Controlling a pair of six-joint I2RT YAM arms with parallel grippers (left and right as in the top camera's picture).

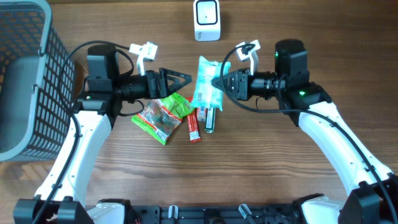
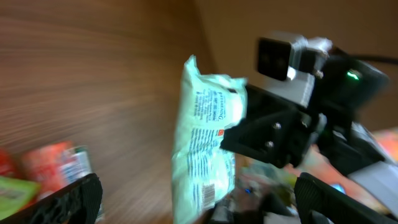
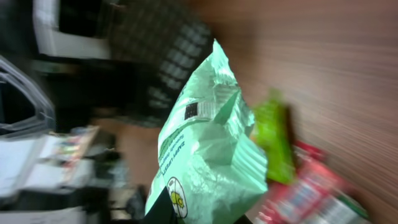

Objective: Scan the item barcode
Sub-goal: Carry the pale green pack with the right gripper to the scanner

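Right gripper [image 1: 217, 83] pinches the mint-green pouch [image 1: 205, 84], its long axis pointing toward the white scanner [image 1: 206, 20]; left gripper [image 1: 186, 79] gapes empty beside it, above scattered snack packets [image 1: 163, 116].

Nothing legible: blurred print, perhaps a dark code patch [image 3: 191, 111], on the mint pouch [image 3: 211, 149]

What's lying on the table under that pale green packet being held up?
Poking out below the pale green packet: a red stick pack and a dark tube on the table. Their upper ends are covered, so anything else beneath is hidden.
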